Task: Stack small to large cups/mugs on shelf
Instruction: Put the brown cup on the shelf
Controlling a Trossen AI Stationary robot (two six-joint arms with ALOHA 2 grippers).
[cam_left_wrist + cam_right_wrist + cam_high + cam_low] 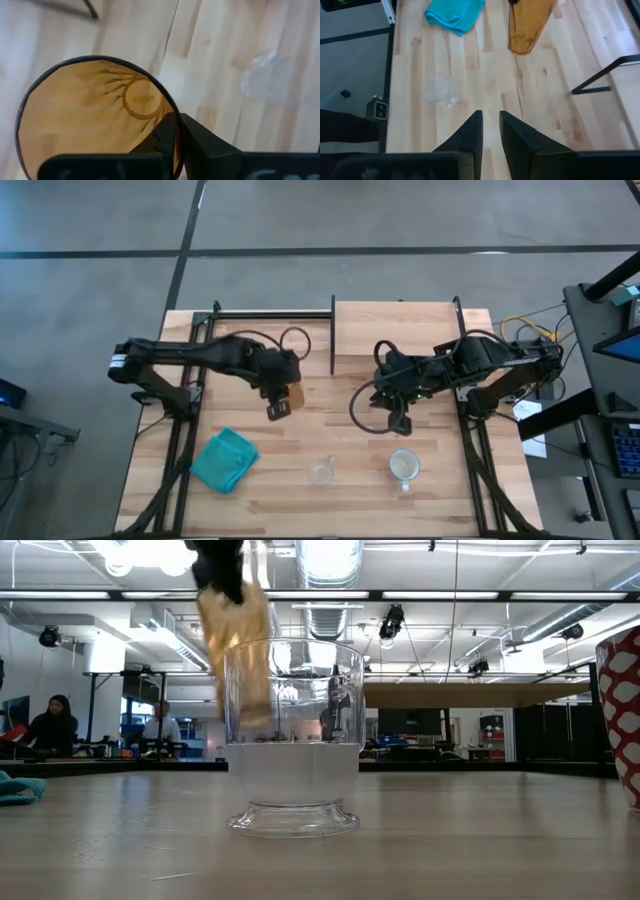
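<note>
Light-wood planks make up the desk [300, 480], with grey floor around it and an open workroom behind, where two people sit far off in the low view. Left jaws [277, 406] are clenched on the amber tumbler [293, 392], one finger inside its rim and the mouth facing the wrist camera; it hangs clear of the desk, tilted, left of the desk's middle. That arm reaches in from the left edge, bent at the elbow.

Near the front edge stands the tiny clear glass cup [321, 471], upright and about midway along it, with the red-and-white mug [404, 465] to its right, well apart from it, handle toward the front edge. A teal cloth [224, 459] lies crumpled toward the front-left corner.

At the back edge sits the shelf [393, 330], its board bare.

Right jaws [399, 420] hover right of the desk's middle, behind the mug, fingers nearly together and holding nothing.
</note>
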